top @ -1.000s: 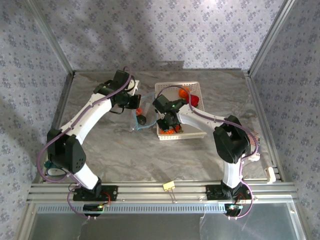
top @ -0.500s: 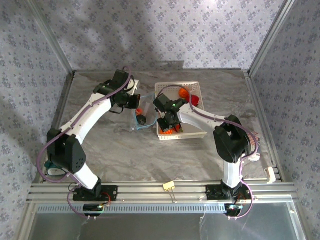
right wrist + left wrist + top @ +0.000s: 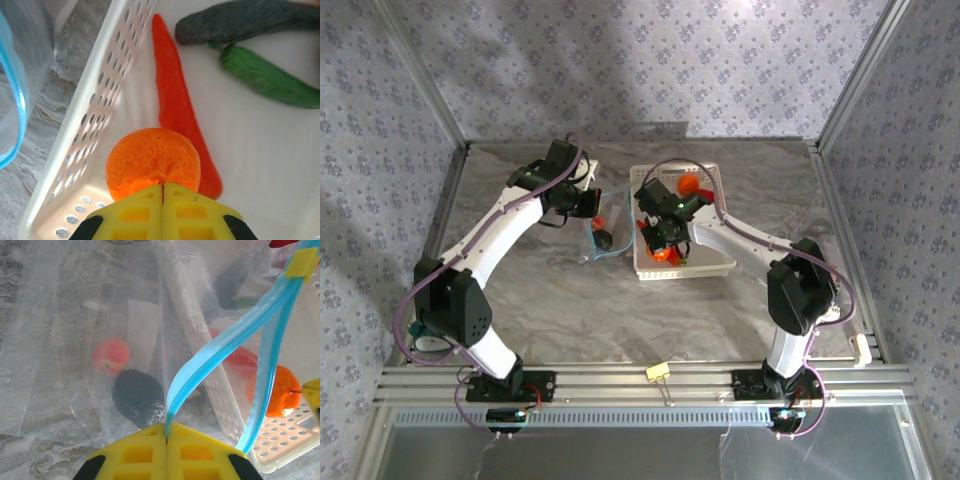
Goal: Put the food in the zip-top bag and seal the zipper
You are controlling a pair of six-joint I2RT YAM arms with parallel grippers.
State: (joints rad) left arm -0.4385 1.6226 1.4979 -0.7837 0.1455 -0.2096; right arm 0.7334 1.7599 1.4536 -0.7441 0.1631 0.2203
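The left jaws are closed flat against each other, pinching the zipper at the near end of the strip. From that pinch the strip's 2 blue tracks run apart, and 1 of them rises to a small yellow tab. The zip-top bag spreads out beyond the jaws over the desk, clear and creased, with a white patch on it. Inside it lie 2 pieces of food: a red round fruit and a dark piece just beside it, close to the jaw tips.

The right jaws are closed with no gap between them, down inside the white basket at its left wall. An orange round fruit sits right at their tips; I cannot tell whether they nip its edge. A long red pepper lies touching that fruit. Farther along the basket floor are a bright green piece and a dark green cucumber, near each other.

From above, the bag lies on the desk just left of the basket, close against its side, with the left arm reaching over it. Another orange fruit rests at the basket's far end. A binder clip lies by the front rail.
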